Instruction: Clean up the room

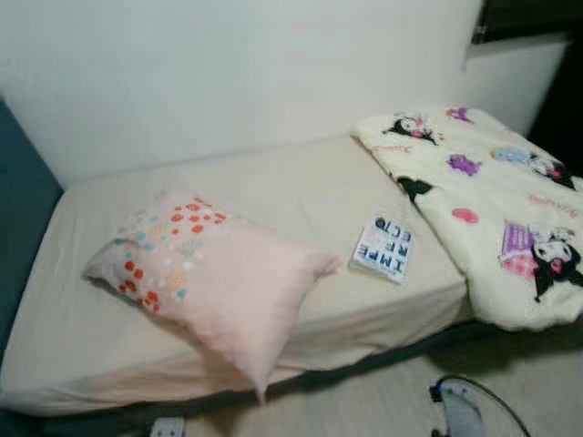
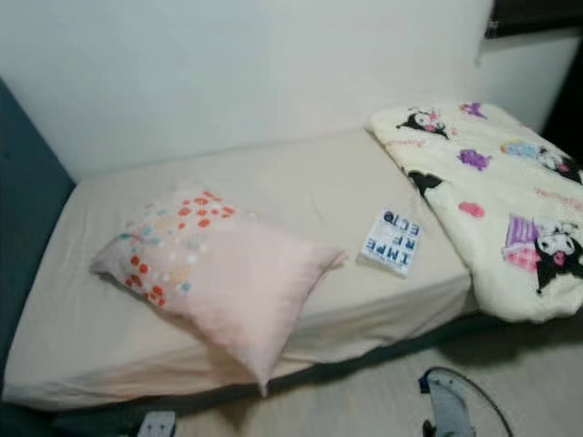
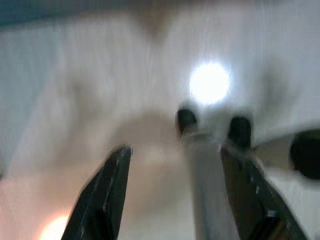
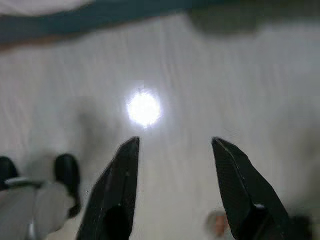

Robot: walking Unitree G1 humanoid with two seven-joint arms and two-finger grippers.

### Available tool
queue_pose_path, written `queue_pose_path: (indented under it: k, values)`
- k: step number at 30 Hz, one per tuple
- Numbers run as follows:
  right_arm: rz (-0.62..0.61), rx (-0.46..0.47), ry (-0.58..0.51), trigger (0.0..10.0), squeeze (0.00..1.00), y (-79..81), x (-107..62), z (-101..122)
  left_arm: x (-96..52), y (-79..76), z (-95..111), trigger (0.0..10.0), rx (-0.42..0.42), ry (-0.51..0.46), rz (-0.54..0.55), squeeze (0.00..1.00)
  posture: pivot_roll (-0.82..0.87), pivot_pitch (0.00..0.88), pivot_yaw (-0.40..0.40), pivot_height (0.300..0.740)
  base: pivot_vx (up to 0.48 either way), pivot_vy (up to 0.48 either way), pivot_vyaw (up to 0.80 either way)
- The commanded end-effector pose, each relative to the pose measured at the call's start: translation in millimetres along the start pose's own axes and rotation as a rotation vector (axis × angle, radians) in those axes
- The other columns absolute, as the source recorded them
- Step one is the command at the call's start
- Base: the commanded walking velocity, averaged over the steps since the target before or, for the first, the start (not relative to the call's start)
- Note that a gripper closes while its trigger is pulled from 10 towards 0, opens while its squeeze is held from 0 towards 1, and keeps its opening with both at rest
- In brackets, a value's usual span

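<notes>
Pink pillow (image 1: 214,287) w/ orange dots, tilted over bed (image 1: 82,346) edge.

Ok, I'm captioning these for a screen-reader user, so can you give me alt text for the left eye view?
A bed with a beige sheet stands against a white wall, seen from above. A pink pillow with coloured dots lies tilted near its front edge, its corner overhanging, a small book lies beside it, and a cream cartoon-print blanket is folded at the right end.

Black tapered fingers (image 4: 120,200) on each pincer; silver-grey legs, black feet.
</notes>
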State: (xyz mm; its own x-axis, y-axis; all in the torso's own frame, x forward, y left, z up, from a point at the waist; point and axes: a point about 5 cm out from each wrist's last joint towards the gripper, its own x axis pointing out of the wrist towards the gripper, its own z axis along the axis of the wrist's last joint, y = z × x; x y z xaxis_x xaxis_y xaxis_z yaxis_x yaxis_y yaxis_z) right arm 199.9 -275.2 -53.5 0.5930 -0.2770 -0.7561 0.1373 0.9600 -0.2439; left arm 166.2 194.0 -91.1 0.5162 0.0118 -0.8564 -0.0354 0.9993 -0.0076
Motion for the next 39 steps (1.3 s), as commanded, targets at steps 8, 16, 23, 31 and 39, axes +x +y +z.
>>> queue_pose_path:
  k: [8, 16, 23, 31, 39]
  values:
    - [0.022, -0.007, -0.006, 10.0, 0.0, 10.8, 0.6, 2, -3.2, 11.8, -11, 10.0, -0.021, 0.028, 0.009, 0.0, -0.11, 0.056, 0.032, 0.74, 0.0, 0.0, 0.79]
    - [0.044, 0.028, -0.041, 10.0, 0.0, 19.2, 0.9, 7, -2.9, 8.6, -12, 10.0, -0.014, 0.03, 0.012, 0.0, -0.11, 0.049, 0.031, 0.74, 0.459, 0.0, 0.0]
    - [0.142, 0.259, -0.219, 10.0, 0.0, 25.1, 1.3, 43, -2.3, 5.6, -11, 10.0, -0.011, 0.028, 0.007, 0.0, -0.11, 0.045, 0.033, 0.74, 0.48, 0.0, 0.0]
    - [0.243, 0.339, -0.365, 10.0, 0.0, 30.7, -1.4, 82, -1.9, 5.6, -8, 10.0, -0.047, 0.008, 0.01, 0.0, -0.11, 0.049, 0.031, 0.74, 0.431, 0.0, 0.0]
    - [0.381, 0.554, -0.445, 10.0, 1.0, 35.1, -5.0, 95, -2.5, 5.9, -11, 10.0, -0.048, 0.013, 0.008, 0.0, -0.12, 0.056, 0.032, 0.74, 0.031, 0.0, 0.0]
